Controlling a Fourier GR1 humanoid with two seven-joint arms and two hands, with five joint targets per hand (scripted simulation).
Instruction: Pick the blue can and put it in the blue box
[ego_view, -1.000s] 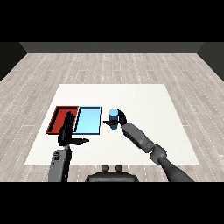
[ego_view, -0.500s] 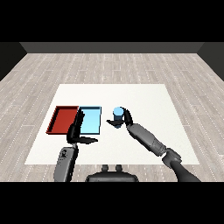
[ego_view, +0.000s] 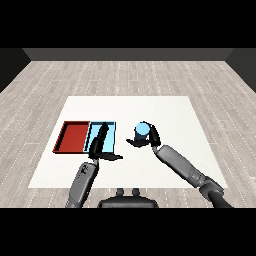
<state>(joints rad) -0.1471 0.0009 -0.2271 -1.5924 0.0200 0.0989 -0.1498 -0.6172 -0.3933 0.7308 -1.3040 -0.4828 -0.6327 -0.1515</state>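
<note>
While the right hand (ego_view: 148, 138) curls round one cylindrical blue can (ego_view: 142, 131) at centre, the left hand (ego_view: 100, 145) stays straight-fingered over two flat rectangular trays, red (ego_view: 73, 137) and blue (ego_view: 112, 137).

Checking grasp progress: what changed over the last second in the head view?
The right hand stays curled round the blue can, and the can now sits slightly farther from the light blue tray than a second ago. The left hand has moved from the red tray to over the light blue tray, fingers straight. The red tray and the light blue tray remain side by side on the table.

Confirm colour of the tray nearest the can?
Light blue tray, seen in the head view.
</note>
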